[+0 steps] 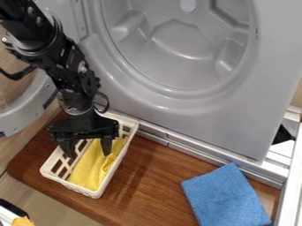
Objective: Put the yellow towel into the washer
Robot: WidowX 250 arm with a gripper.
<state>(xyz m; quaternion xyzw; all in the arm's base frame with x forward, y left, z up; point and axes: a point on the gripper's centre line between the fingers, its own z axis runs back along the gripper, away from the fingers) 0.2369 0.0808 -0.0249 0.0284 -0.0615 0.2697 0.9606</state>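
Observation:
My gripper (88, 149) hangs at the left over the white basket, its two fingers spread apart and pointing down. The yellow towel (93, 168) lies folded inside the basket, beneath and in front of the fingers; whether the fingertips touch it I cannot tell. Above and to the right, the grey washer (271, 66) has its round opening uncovered, and the drum inside holds nothing visible. Its round door stands swung out at the left, behind the arm.
The white slotted basket (89, 193) rests on a brown wooden board (156, 176). A blue towel (227, 198) lies at the lower right. Metal rails run along the washer's base, and a small orange item (22, 221) is at the lower left corner.

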